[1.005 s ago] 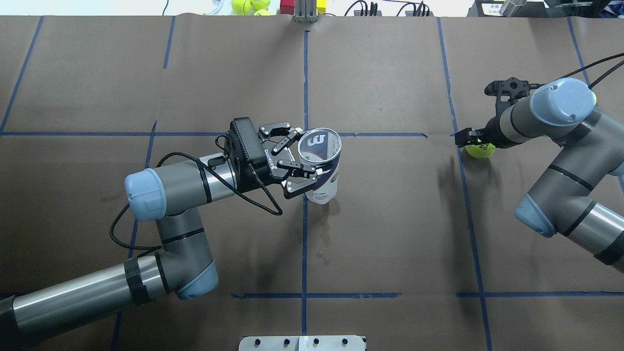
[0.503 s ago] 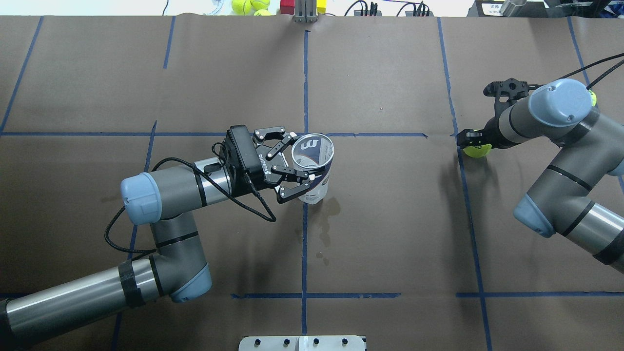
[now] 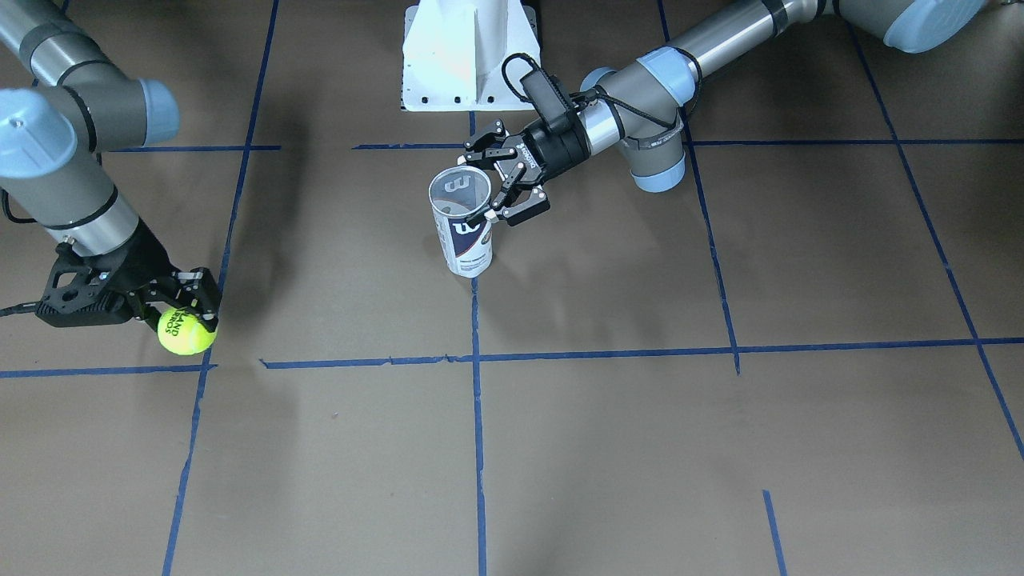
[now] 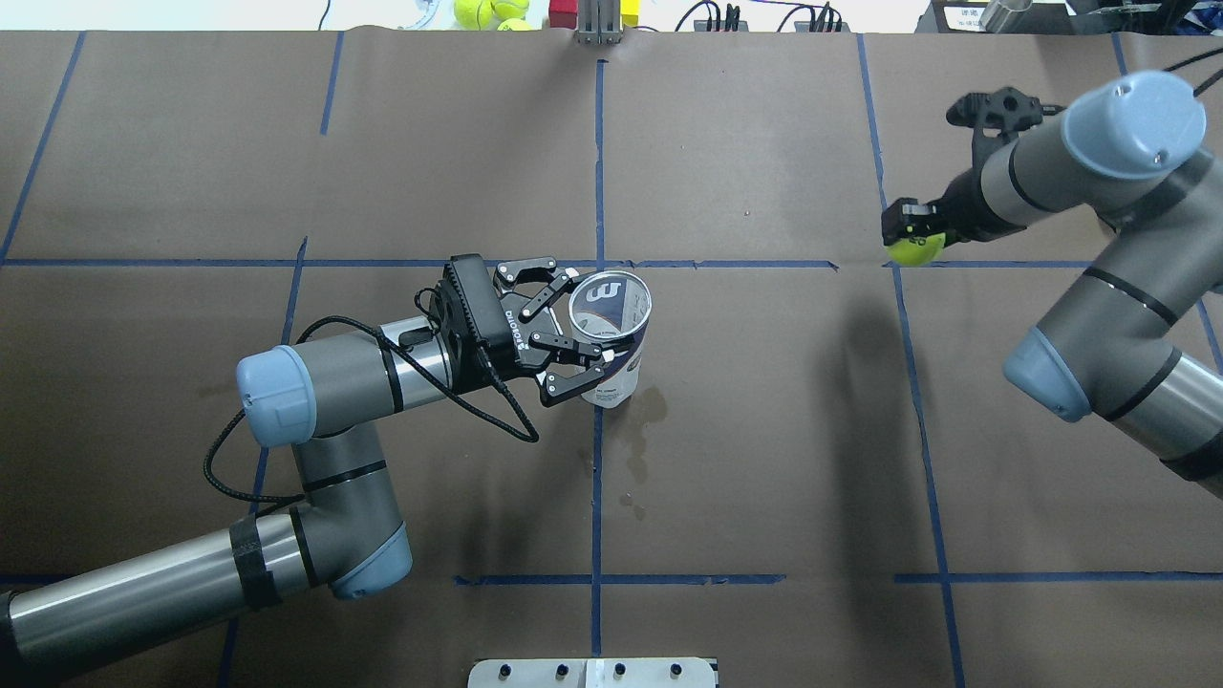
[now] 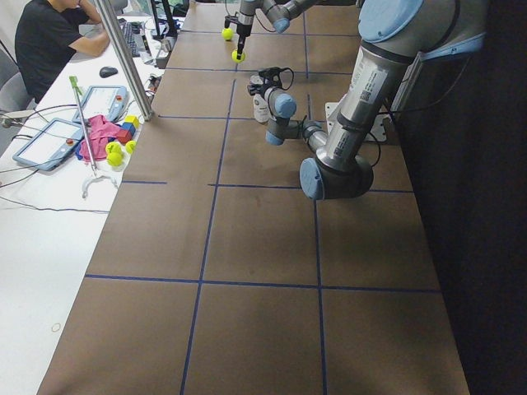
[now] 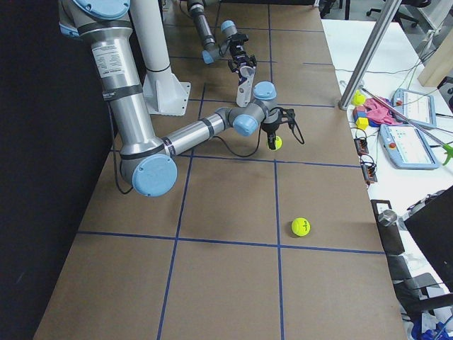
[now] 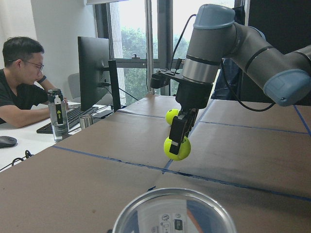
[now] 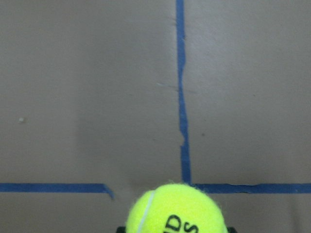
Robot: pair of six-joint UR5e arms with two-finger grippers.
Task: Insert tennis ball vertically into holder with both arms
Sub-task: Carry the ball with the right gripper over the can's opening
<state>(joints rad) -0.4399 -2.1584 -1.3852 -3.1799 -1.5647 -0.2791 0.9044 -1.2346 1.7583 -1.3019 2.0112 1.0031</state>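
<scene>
The holder (image 4: 611,325) is a clear can with a white and navy label, standing upright with its open mouth up near the table's middle; it also shows in the front view (image 3: 464,232). My left gripper (image 4: 580,336) is shut on its upper part from the side, as the front view (image 3: 498,192) shows. My right gripper (image 4: 912,237) is shut on the yellow-green tennis ball (image 4: 914,252) and holds it a little above the table at the far right. The ball shows lettering in the front view (image 3: 186,330) and the right wrist view (image 8: 177,209). The left wrist view shows the held ball (image 7: 177,147) beyond the can's rim (image 7: 146,201).
A second tennis ball (image 6: 301,227) lies on the table beyond the right arm. Several more balls (image 4: 482,11) lie past the table's far edge. The white pedestal (image 3: 468,56) stands at the robot's side. An operator (image 5: 49,41) sits at a side desk.
My right gripper has lifted the tennis ball and carried it toward the table's far side. My left gripper has shifted the can a little to the left.
</scene>
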